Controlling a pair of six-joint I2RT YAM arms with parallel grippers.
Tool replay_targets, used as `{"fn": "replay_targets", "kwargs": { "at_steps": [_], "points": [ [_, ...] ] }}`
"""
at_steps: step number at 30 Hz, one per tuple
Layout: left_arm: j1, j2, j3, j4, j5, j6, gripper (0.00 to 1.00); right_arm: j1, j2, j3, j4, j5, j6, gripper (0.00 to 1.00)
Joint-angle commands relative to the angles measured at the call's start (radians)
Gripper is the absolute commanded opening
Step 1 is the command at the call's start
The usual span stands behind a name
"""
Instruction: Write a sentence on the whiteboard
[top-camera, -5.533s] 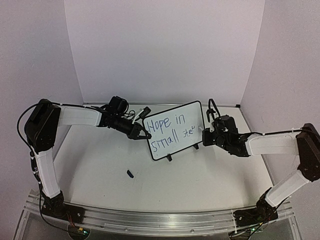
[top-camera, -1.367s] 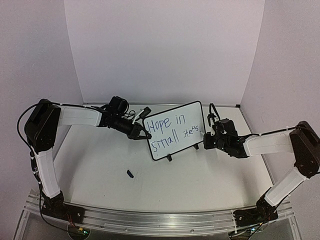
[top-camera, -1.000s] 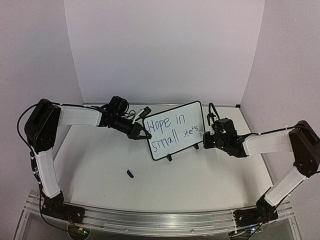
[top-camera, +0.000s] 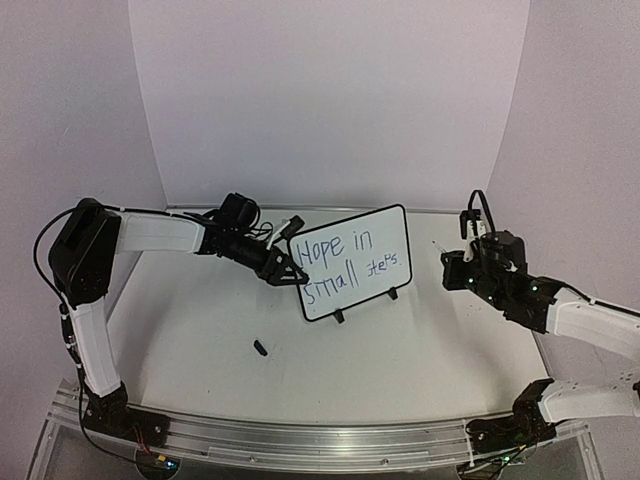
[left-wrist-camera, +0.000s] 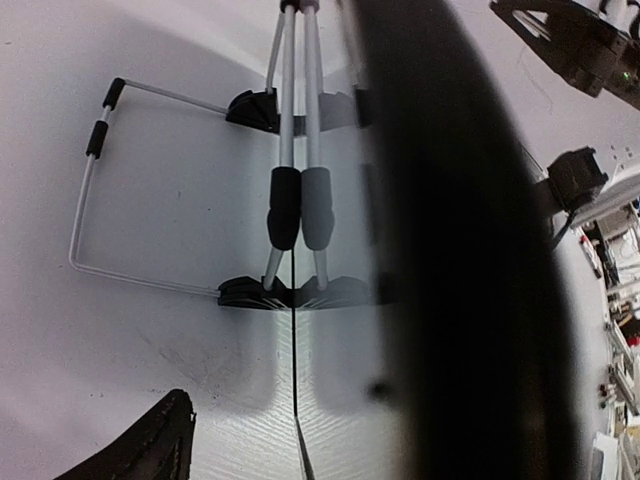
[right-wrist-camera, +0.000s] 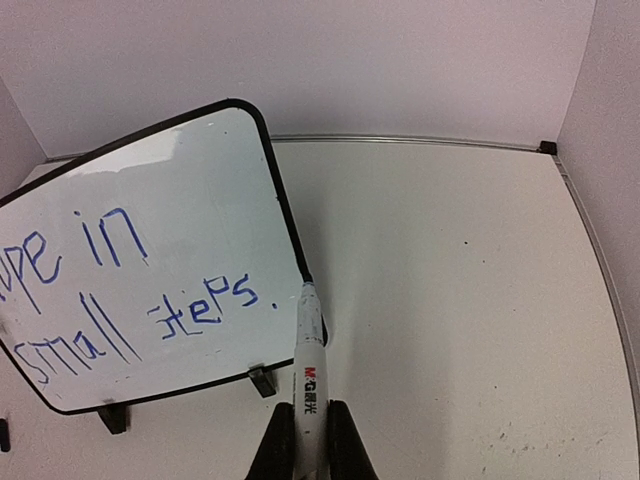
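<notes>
The whiteboard (top-camera: 350, 262) stands tilted on its two black feet at the table's middle. On it is the sentence (top-camera: 338, 262) in blue marker, "Hope in small steps.", clear in the right wrist view (right-wrist-camera: 200, 310). My left gripper (top-camera: 287, 270) is at the board's left edge, open, with the thin edge (left-wrist-camera: 295, 380) running between its jaws and one finger (left-wrist-camera: 160, 445) well off it. My right gripper (top-camera: 460, 270) hovers to the right of the board, shut on a white marker (right-wrist-camera: 310, 370). The marker's tip points at the board's right frame (right-wrist-camera: 285, 210).
A small dark marker cap (top-camera: 260, 348) lies on the table in front of the board's left side. White walls close the back and both sides. A wire stand (left-wrist-camera: 85, 210) props the board from behind.
My right arm has drawn back to the right, taking the marker off the board. My left gripper has opened off the board's left edge. A dot now follows "steps".
</notes>
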Motion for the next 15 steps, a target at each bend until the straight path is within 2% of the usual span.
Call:
{"fn": "replay_targets", "kwargs": {
  "at_steps": [1,7,14,15],
  "points": [
    [-0.010,-0.080,-0.045,-0.019,-0.084,-0.017,0.82,-0.005,-0.050,0.008,-0.023,-0.001,-0.019,0.00],
    [-0.009,-0.135,-0.058,-0.021,-0.147,-0.052,0.89,-0.003,-0.084,0.022,-0.046,-0.025,-0.039,0.00],
    [-0.009,-0.239,-0.159,0.037,-0.192,-0.131,0.95,-0.004,-0.111,0.032,-0.063,-0.037,-0.053,0.00],
    [-0.009,-0.265,-0.182,0.055,-0.194,-0.143,0.98,-0.005,-0.114,0.035,-0.064,-0.039,-0.056,0.00]
  ]
}}
